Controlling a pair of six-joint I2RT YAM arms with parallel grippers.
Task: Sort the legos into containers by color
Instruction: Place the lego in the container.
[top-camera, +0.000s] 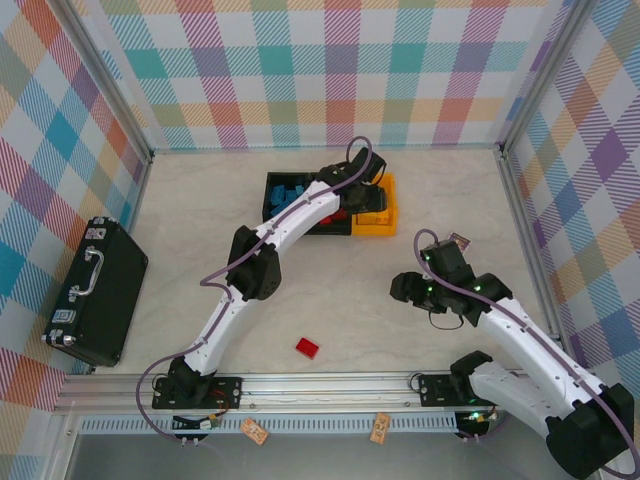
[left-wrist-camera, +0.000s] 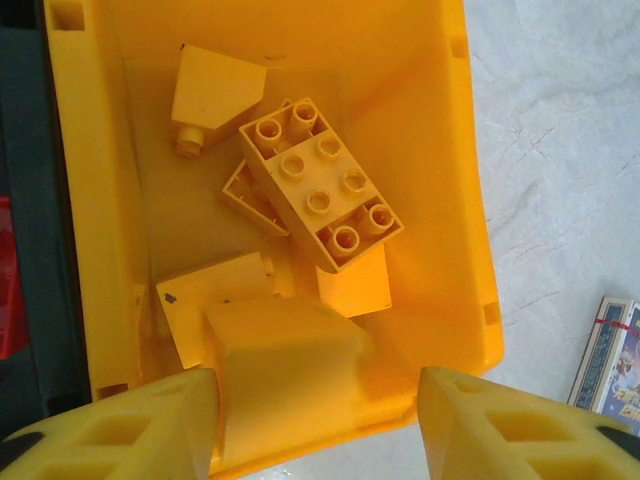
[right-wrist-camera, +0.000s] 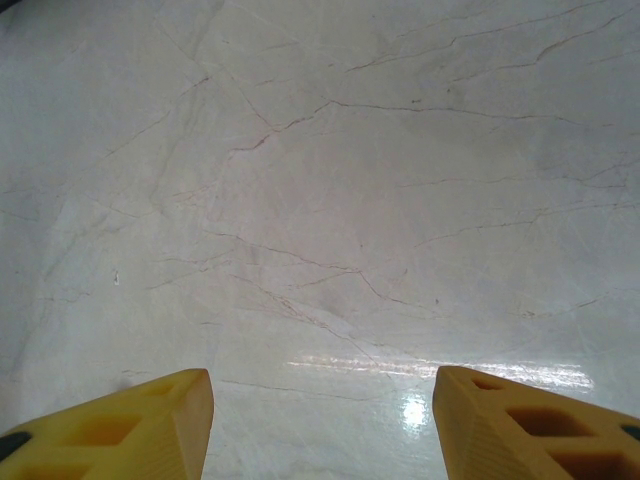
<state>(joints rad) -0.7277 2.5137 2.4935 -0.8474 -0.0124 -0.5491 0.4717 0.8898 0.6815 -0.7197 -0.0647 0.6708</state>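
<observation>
My left gripper (left-wrist-camera: 315, 400) (top-camera: 368, 195) hangs over the yellow-orange container (left-wrist-camera: 470, 200) (top-camera: 382, 222), jaws apart. A blurred yellow lego (left-wrist-camera: 290, 370) lies between its fingers, with a gap to the right finger. More yellow legos lie inside, among them a two-by-four brick (left-wrist-camera: 320, 185). Joined to its left are two black containers: the far one (top-camera: 272, 190) holds blue legos (top-camera: 292, 192), the middle one (left-wrist-camera: 40, 200) shows red. One red lego (top-camera: 307, 347) lies on the table near the front. My right gripper (right-wrist-camera: 322, 390) (top-camera: 408, 290) is open over bare table, holding nothing.
A black suitcase (top-camera: 95, 290) with a handle lies at the left edge. A small printed card box (left-wrist-camera: 610, 360) (top-camera: 458, 240) sits on the table right of the yellow container. Plaid walls close in the back and sides; a metal rail (top-camera: 330, 382) runs along the front.
</observation>
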